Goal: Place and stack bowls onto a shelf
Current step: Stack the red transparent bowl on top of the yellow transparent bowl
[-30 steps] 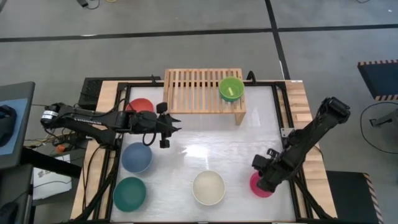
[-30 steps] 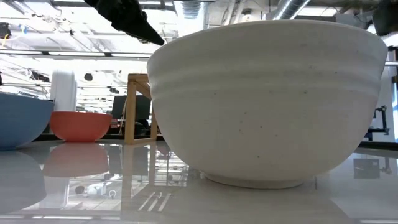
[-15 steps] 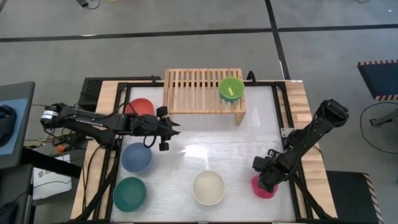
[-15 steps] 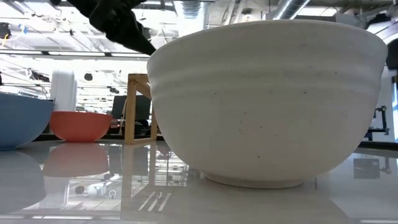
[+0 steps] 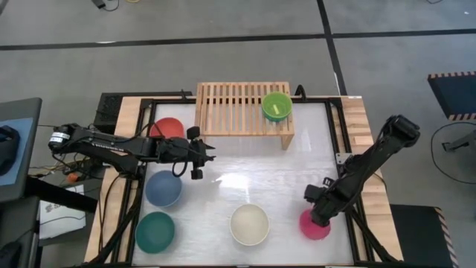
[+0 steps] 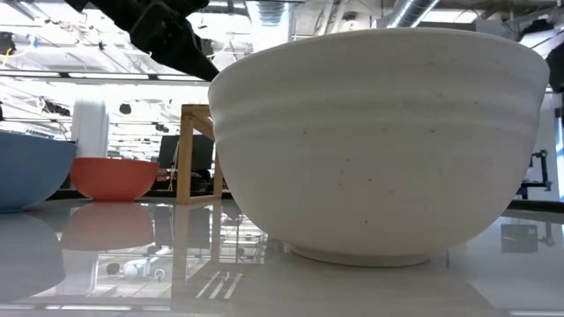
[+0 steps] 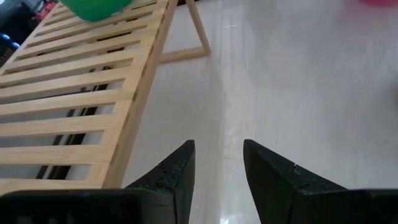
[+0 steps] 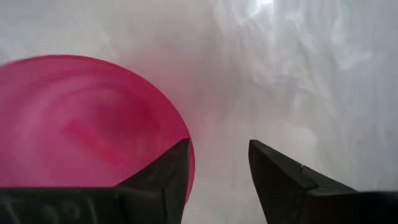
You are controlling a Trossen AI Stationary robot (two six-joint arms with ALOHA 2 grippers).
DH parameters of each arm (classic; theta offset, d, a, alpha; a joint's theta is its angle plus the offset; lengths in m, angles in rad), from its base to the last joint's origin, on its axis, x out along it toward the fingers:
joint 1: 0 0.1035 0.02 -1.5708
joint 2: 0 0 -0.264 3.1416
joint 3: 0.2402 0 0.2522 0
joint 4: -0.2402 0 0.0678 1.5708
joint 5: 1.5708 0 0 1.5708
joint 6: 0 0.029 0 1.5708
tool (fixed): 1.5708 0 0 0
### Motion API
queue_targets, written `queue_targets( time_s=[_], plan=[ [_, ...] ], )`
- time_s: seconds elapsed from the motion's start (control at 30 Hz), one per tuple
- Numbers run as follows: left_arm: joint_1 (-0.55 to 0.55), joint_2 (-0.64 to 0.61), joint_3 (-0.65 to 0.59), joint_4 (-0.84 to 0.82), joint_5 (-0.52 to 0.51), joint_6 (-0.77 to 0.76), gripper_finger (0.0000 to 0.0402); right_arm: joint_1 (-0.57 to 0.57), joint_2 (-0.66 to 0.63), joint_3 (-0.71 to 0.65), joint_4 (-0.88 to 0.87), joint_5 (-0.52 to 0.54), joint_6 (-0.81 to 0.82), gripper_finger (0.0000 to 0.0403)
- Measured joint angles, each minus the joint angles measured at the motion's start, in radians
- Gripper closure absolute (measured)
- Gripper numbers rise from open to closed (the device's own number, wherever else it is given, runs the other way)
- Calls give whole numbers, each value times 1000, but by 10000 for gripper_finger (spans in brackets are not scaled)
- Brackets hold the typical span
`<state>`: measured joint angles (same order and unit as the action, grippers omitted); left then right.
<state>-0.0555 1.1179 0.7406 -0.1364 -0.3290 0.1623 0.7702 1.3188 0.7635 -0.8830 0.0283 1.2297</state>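
Observation:
The pink bowl (image 5: 315,225) stands on its base at the table's near right. My right gripper (image 5: 318,208) hovers open over its far rim, with one finger at the rim and the other outside the bowl. The green bowl (image 5: 277,106) sits on the right end of the wooden shelf (image 5: 234,109). The red (image 5: 168,127), slate blue (image 5: 163,187), teal (image 5: 155,231) and cream (image 5: 249,224) bowls stand on the table. My left gripper (image 5: 210,149) is open and empty above the table, beside the shelf's near left corner. My right gripper has one finger (image 8: 169,174) right at the pink bowl's rim (image 8: 185,144), coming from above. I cannot tell whether it touches. The bowl rests on the table.
The slatted shelf top (image 7: 74,93) left of the green bowl is bare. In the low view the cream bowl (image 6: 379,141) fills the front, hiding much of the table, and the shelf's leg (image 6: 196,154) stands behind it. A black frame (image 5: 333,126) edges the white table.
My right gripper has drawn back a little from the pink bowl toward the table's far side, so more of the bowl shows; the bowl has shifted slightly toward the table's near side. My left gripper has sunk slightly beside the shelf.

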Motion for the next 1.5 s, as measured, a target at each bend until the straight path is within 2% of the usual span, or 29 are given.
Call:
queue_targets(
  time_s=[0.17, 0.37, 0.6, 0.73, 0.97, 1.03, 1.13, 1.27, 1.37, 1.5],
  plan=[
    [0, 0, 0, -2, 0, 0, 279, 10, -39, 0, -1, 34, 0, 193],
    [0, 0, 0, -9, 0, -1, 279, 8, -22, -2, 13, 49, -6, 169],
    [0, 0, 0, -31, 0, -17, 279, 15, 65, -2, 104, 46, -78, 185],
    [0, 0, 0, -32, 0, -14, 279, 14, 106, -2, 106, 22, -80, 222],
    [0, 0, 0, -31, -38, -6, 291, -11, 108, -2, 106, -32, -159, 372],
    [0, 0, 0, -29, -47, -10, 300, -29, 80, -2, 112, -26, -182, 380],
    [0, 0, 0, -29, -50, -17, 316, -61, 24, -2, 109, 36, -228, 371],
    [0, 0, 0, -29, -50, -18, 334, -132, -60, 17, 109, 194, -410, 371],
    [0, 0, 0, -29, -51, -17, 344, -219, -130, 49, 133, 339, -559, 379],
    [0, 0, 0, -29, -52, -5, 351, -370, -212, 102, 225, 439, -752, 374]
  ],
)
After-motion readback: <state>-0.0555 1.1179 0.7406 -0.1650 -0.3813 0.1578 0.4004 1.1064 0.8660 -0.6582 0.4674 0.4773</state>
